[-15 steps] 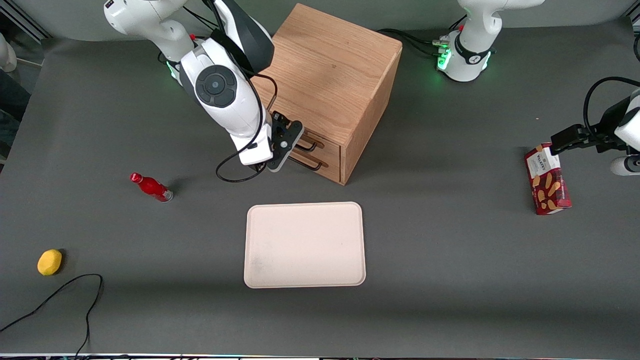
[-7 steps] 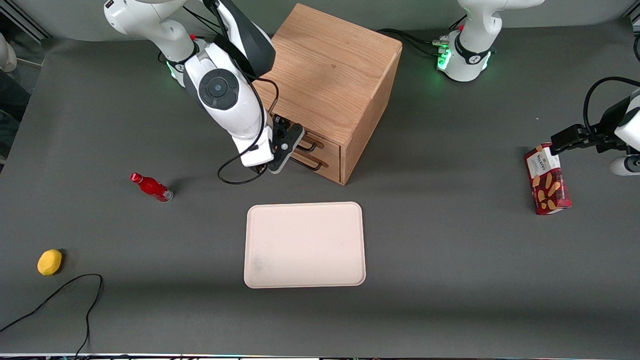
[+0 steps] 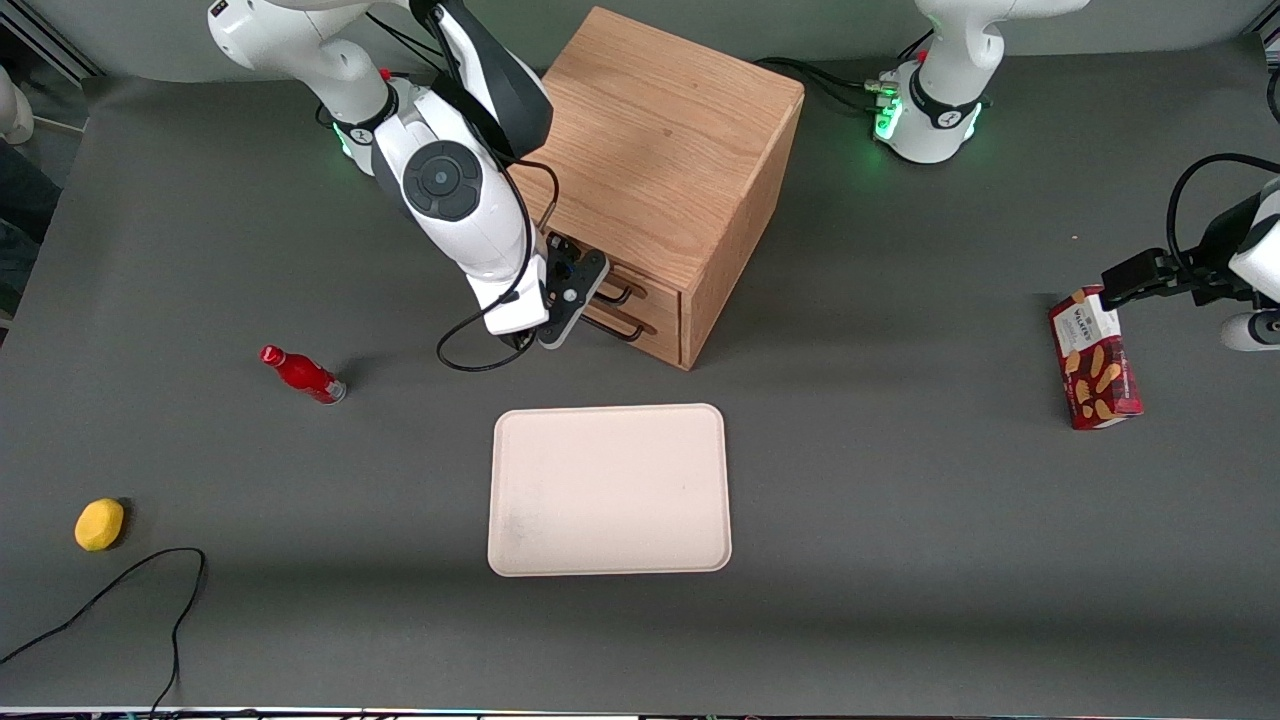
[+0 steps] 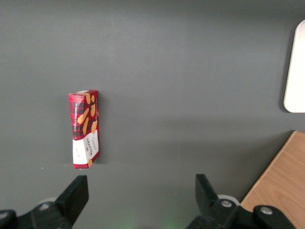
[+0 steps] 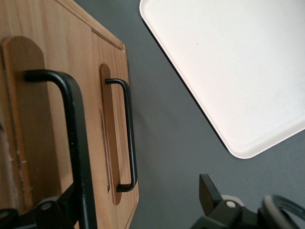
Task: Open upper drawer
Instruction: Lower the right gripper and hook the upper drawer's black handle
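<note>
While the light-oak upper drawer point(image 3: 640, 291) sits flush in the front of the oak cabinet point(image 3: 668, 150), the right arm's black gripper point(image 3: 588, 290) hangs at that front, level with the drawer's long black wire handle point(image 5: 71, 124). Its fingers point(image 5: 207, 191) are spread apart, 1 on each side of the handle, gripping nothing. Below it is the lower drawer point(image 3: 655, 338), also closed, with its own black handle point(image 5: 125, 133). Bare grey tabletop point(image 3: 400, 470) separates the cabinet's front edge from the cream rectangular tray point(image 3: 609, 489) nearer the front camera.
</note>
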Robot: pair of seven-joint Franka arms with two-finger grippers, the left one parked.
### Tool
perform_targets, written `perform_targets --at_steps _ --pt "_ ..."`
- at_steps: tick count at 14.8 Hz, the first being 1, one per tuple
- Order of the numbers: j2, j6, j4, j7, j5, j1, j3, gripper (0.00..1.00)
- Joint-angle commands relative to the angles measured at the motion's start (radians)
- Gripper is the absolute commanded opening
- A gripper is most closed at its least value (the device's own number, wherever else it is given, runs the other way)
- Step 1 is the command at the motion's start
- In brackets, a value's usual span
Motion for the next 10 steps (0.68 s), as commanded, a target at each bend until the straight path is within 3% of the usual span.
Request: perform_targets --at_steps 1,10 --pt "-0.021 0.029 -0.036 -0.016 -0.026 0.008 -0.01 1.0" --pt "-0.004 0.048 -0.033 -0.01 -0.027 0.008 -0.01 1.0"
